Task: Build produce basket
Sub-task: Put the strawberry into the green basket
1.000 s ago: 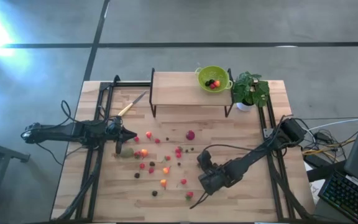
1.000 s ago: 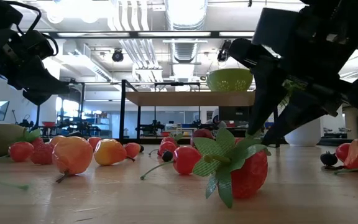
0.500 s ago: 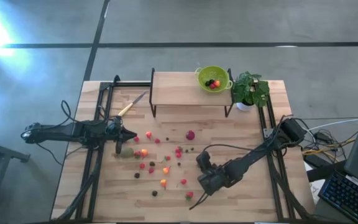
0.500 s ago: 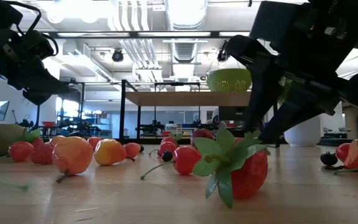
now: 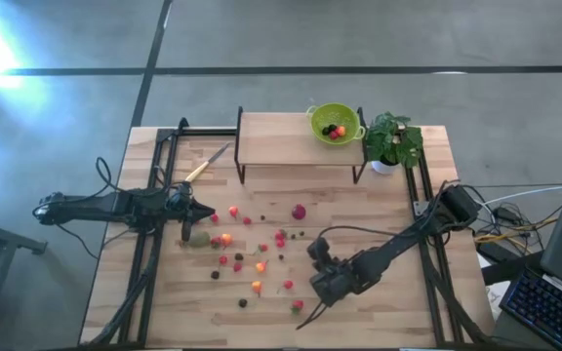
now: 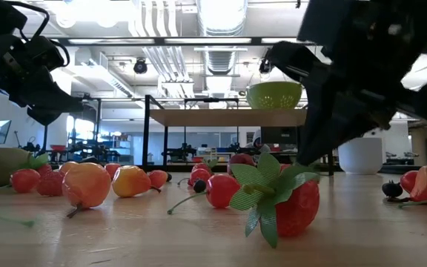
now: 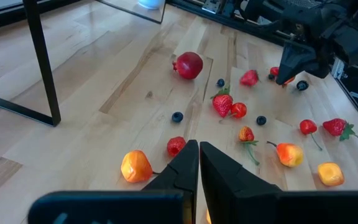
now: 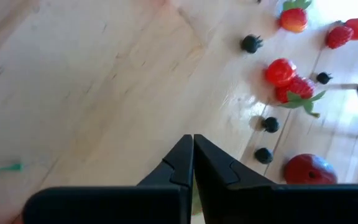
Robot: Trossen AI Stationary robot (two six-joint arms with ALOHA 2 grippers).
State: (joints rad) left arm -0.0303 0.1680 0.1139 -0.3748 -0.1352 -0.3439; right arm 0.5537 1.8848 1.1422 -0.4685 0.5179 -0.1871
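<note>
The lime-green produce basket [image 5: 337, 124] stands on a raised wooden shelf [image 5: 281, 141] at the far side, with a few fruits in it. Loose produce [image 5: 257, 258] lies scattered over the table's middle. A strawberry [image 6: 291, 204] with green leaves lies near the front edge. My right gripper [image 5: 305, 318] is shut, slanting down, with its tips behind the strawberry. In its wrist view nothing shows between the shut tips [image 8: 191, 142]. My left gripper [image 5: 185, 234] is shut and holds nothing; it hovers at the left by a brownish-green oval fruit [image 5: 199, 238]. My right gripper comes slanting down from the table's right to a spot behind the strawberry. The leaves stand in front of the fingertips, so I cannot tell whether the fingers touch or pinch a leaf. The strawberry lies on the table.
A potted plant [image 5: 392, 141] stands at the far right beside the shelf. A yellow-handled knife [image 5: 206, 166] lies at the far left. A larger dark red fruit [image 5: 300, 211] lies in front of the shelf. Black rails [image 5: 149, 263] run along both table sides.
My right gripper has shut its fingers while staying in place behind the strawberry. The strawberry lies where it was.
</note>
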